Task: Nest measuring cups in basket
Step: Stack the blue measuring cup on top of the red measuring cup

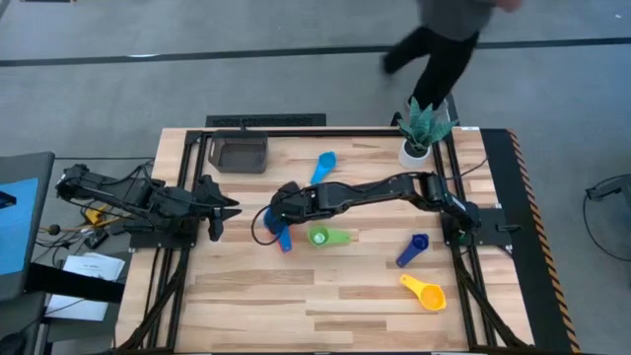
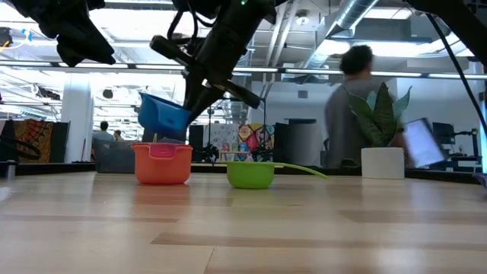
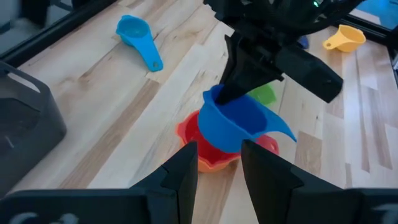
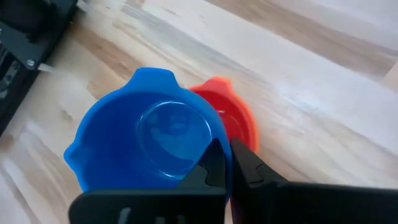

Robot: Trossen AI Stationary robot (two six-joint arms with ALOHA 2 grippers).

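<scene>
A blue plastic measuring cup (image 4: 146, 143) is pinched by its rim in the closed right pincer (image 4: 227, 163), hung tilted just above the red-and-orange plastic cups (image 2: 162, 162) on the wooden surface (image 1: 325, 286). Released crooked, it could jam or tip. The left pincer (image 3: 219, 163) is held part-open, empty.

1. Person (image 1: 449, 39), top of the high view: motion-blurred and cut off by the upper edge; only dark legs and part of a grey top show.
2. Person (image 2: 358, 106), right of centre in the low view: blurred; partly hidden behind the plant (image 2: 380, 114).
3. Red cup (image 4: 227, 121), right wrist view: largely covered by the blue cup (image 4: 149, 143) above it.
4. Basket (image 3: 25, 118), left edge of the left wrist view: cut off by the frame.
5. Yellow cup (image 3: 345, 38), upper right of the left wrist view: its handle can be made out, reaching to the left.
</scene>
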